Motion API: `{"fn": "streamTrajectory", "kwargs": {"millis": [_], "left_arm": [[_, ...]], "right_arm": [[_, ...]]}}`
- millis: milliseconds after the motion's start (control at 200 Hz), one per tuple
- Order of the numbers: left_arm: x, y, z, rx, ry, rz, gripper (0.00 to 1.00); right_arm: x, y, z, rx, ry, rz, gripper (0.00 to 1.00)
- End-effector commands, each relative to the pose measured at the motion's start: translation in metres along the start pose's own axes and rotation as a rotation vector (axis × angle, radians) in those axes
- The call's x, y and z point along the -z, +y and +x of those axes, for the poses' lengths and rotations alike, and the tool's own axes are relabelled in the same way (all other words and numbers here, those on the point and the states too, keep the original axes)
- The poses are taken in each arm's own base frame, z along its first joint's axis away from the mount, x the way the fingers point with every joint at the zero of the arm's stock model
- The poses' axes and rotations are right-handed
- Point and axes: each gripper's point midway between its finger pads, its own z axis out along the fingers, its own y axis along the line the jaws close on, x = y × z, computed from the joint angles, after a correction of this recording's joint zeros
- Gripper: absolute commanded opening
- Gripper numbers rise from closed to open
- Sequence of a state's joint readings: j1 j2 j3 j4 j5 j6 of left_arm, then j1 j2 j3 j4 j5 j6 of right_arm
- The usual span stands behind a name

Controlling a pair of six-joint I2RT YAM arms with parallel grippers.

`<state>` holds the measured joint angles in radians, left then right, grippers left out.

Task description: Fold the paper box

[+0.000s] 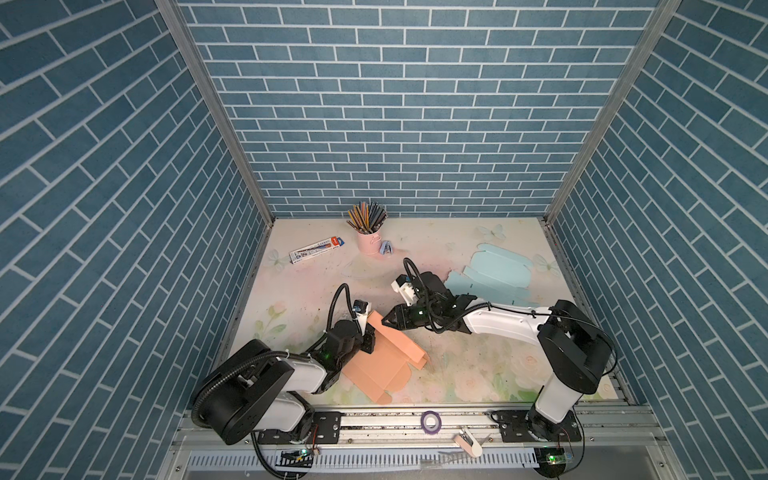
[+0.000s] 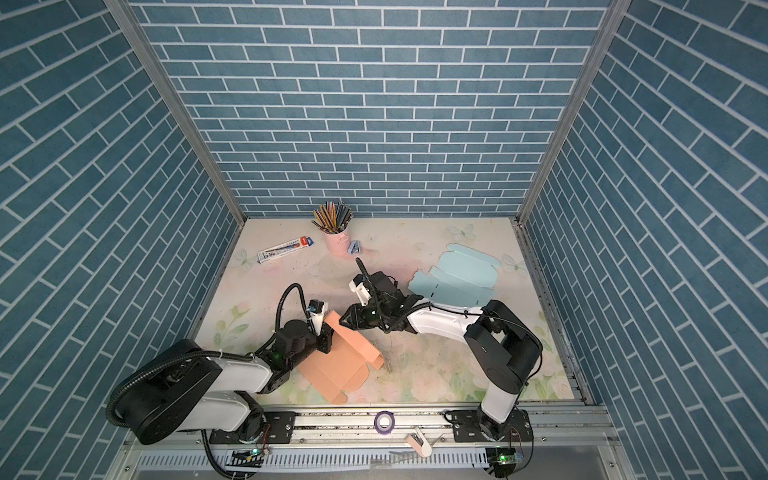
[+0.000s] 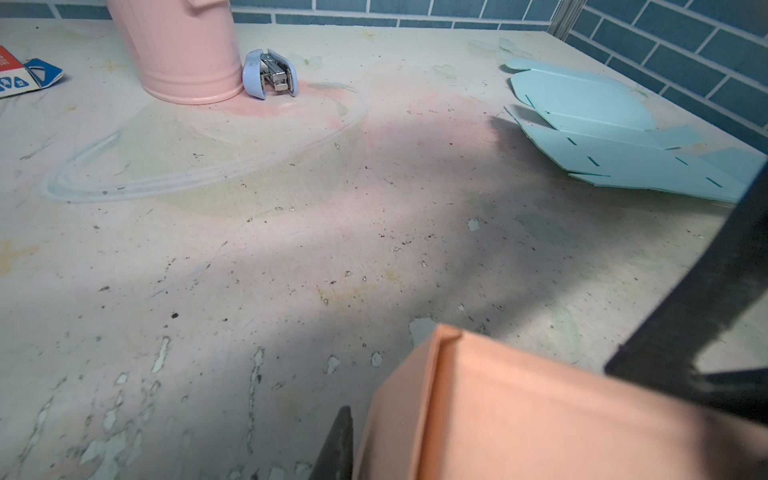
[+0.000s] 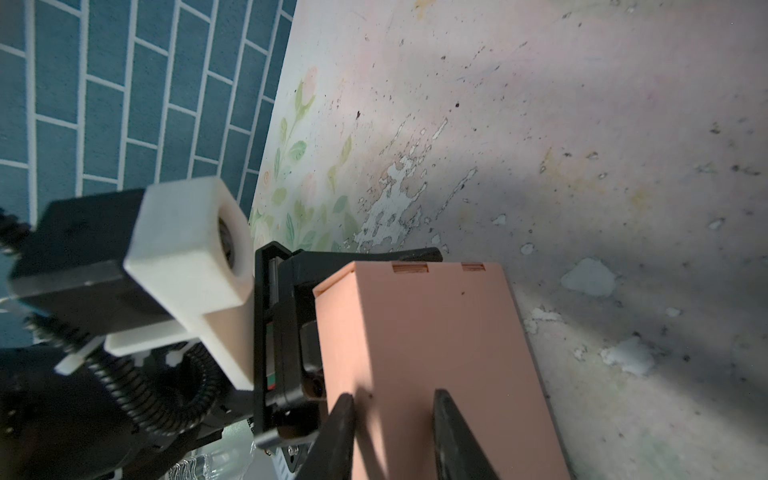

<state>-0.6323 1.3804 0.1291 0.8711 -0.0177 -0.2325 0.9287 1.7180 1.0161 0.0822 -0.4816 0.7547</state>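
Front rail: purple tape roll [image 1: 431, 422] and a white/pink tool [image 1: 470, 442], type unclear, lay on the frame ahead of the bench [image 1: 478, 365].

Near-left of bench: orange paper box [image 1: 386, 361] was part-folded. Base panel and near flaps lay flat. One long wall stood up along the far side, running diag. Right wrist view showed the orange paper box [image 4: 415, 353] by that wall's broad face, w/ two slots at its end edge.

L gripper [image 1: 369, 341] sat at the wall's left end, clenched on the box. Left wrist view had one finger [image 3: 338, 449] just outside the orange paper box [image 3: 540, 415]; the other finger was hidden behind the card.

R gripper [image 1: 385, 321] reached across the middle, tips at the wall's upper edge nr the same end. In the right wrist view the R gripper [image 4: 392, 397] was released: jaws apart, nothing between them, both fingers in front of the wall face. Contact w/ card: cannot tell.

Mid-right, past the R gripper: pale blue box blank [image 1: 490, 278] lay flat and unfolded, well apart from the orange box.

Far edge, centre: pink cup [image 1: 369, 243] stood upright, full of pencils [image 1: 366, 216]. Small blue stapler [image 3: 270, 75] sat just beside its base. Left of the cup a printed carton [image 1: 318, 249] lay flat.
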Motion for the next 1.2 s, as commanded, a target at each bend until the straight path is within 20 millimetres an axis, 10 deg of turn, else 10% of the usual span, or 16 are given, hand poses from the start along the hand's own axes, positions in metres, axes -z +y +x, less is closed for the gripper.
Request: {"fn": "streamTrajectory", "kwargs": {"millis": [0,475,910,1195], "left_arm": [[0.004,-0.001,0.006,0.002,0.011,0.003,0.17],[0.012,-0.002,0.003,0.030,0.018,-0.009,0.10],[0.044,0.011,-0.042,0.228,0.086,-0.160,0.06],[0.046,0.002,-0.055,0.336,0.127,-0.150,0.06]], "right_arm": [[0.004,-0.004,0.010,-0.023,0.020,0.026,0.32],[0.017,0.000,0.000,0.016,-0.014,0.048,0.31],[0.184,0.089,-0.058,0.416,-0.331,0.269,0.31],[0.207,0.097,-0.031,0.474,-0.350,0.411,0.00]]}}
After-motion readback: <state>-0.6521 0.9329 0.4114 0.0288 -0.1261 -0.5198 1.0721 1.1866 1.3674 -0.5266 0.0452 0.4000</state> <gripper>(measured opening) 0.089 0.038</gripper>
